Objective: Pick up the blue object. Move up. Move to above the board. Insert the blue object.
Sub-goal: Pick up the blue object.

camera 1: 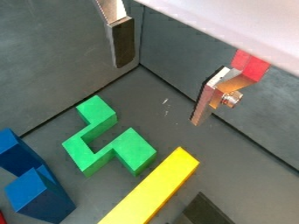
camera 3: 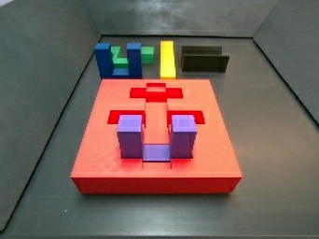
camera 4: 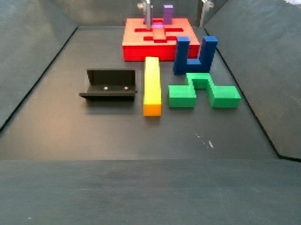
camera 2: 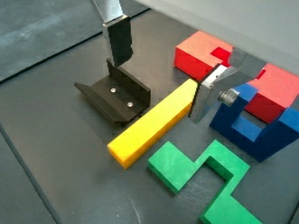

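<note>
No step is found completed. The blue block stands ungrasped on the bench floor beside the red board. The tool hangs above the parts, fingers spread, empty.

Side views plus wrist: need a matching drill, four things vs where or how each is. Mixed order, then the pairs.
1. blue object
2. purple block
3. yellow bar
4. pincer

A. seated in the board
B. open, holding nothing, above the floor pieces
C. on the floor, prongs up
D. lying flat between the fixture and the green block

Pairs: 1-C, 2-A, 3-D, 4-B
</note>
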Controlling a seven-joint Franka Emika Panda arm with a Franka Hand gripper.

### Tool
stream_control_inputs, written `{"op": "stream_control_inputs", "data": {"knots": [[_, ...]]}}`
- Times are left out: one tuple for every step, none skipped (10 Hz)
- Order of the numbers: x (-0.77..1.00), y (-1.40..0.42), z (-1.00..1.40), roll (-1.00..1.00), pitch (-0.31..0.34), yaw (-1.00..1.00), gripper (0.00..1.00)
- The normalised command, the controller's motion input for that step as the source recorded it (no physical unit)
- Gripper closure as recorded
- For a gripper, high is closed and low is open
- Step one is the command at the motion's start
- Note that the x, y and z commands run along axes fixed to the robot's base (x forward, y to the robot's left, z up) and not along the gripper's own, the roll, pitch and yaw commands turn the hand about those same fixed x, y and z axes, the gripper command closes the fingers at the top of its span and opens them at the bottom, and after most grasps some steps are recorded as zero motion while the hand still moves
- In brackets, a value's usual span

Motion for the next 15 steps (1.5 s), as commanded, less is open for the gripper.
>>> {"op": "stream_control_inputs", "data": {"knots": [[0.0, 0.0, -0.08, 0.0, 0.0, 0.0, 0.0], [0.0, -0.67, -0.2, 0.07, -0.009, 0.0, 0.0], [-0.02, -0.97, -0.19, 0.15, -0.074, 0.05, 0.0], [-0.11, -0.94, -0.17, 0.2, -0.064, 0.06, 0.0], [-0.12, -0.94, -0.17, 0.2, -0.06, 0.06, 0.0], [-0.14, -0.94, -0.18, 0.19, -0.064, 0.06, 0.0], [-0.15, -0.94, -0.19, 0.15, -0.083, 0.09, 0.0], [-0.2, -0.84, -0.21, 0.1, -0.09, 0.11, 0.0], [-0.24, -0.69, -0.21, 0.04, -0.093, 0.1, 0.0], [-0.21, -0.48, -0.22, 0.0, -0.087, 0.06, 0.0], [-0.14, -0.19, -0.22, 0.0, -0.087, 0.0, 0.0], [-0.14, -0.02, -0.27, 0.0, -0.044, 0.0, 0.0], [-0.07, -0.03, -0.34, 0.02, -0.011, 0.0, 0.0], [-0.04, -0.11, -0.31, 0.0, -0.009, 0.0, 0.0], [0.0, -0.12, -0.25, 0.0, -0.024, 0.0, 0.0]]}}
